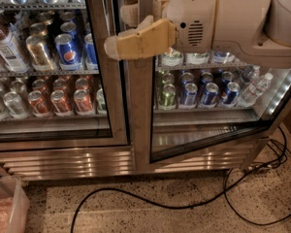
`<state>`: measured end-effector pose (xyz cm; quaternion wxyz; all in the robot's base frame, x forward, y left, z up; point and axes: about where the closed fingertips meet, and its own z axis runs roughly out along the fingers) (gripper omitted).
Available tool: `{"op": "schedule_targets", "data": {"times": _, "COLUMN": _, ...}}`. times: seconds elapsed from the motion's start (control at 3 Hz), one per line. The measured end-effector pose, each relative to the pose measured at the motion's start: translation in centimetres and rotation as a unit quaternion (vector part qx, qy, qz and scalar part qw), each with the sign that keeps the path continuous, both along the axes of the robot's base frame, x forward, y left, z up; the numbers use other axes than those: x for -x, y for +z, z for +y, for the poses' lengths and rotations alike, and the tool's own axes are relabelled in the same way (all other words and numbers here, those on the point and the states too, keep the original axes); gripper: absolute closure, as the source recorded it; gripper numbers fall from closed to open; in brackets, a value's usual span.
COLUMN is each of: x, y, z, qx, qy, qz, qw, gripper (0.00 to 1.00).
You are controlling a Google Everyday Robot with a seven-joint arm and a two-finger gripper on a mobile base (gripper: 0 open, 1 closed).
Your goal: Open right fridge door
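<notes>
The end effector [123, 33] sits at the free left edge of the right fridge door [144, 106], high on its brushed steel frame, pointing away from the pane toward the left door [105, 91]. I cannot tell whether it is wide, narrow or clamped on the frame. The right fridge door stands ajar. Its bottom rail slants out from the fridge [63, 161], its free edge is nearer the camera, and its hinge side is on the far right.

The likeliest failure, in my judgement, is a lost hold. The steel frame is smooth, and if the contact is shallow, a pull could slide off the edge and let the door swing back.

The door moves on an arc about its hinge. A straight pull would therefore twist the contact and could lever it loose.

The thick arm [233, 18] lies across the upper part of the right fridge door, just in front of the glass. As the gap widens the pane could press against the arm and stall the swing.

A black cable [184, 205] loops over the floor below the right fridge door. It could snag the base if the robot backs up.
</notes>
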<state>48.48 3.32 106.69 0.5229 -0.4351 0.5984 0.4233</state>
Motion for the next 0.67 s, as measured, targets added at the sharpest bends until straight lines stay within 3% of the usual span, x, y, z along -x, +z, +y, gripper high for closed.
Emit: {"op": "schedule_targets", "data": {"times": 0.67, "x": 0.36, "y": -0.02, "z": -0.13, "qx": 0.003, "qy": -0.004, "qz": 0.001, "qw": 1.0000, "gripper": 0.00}}
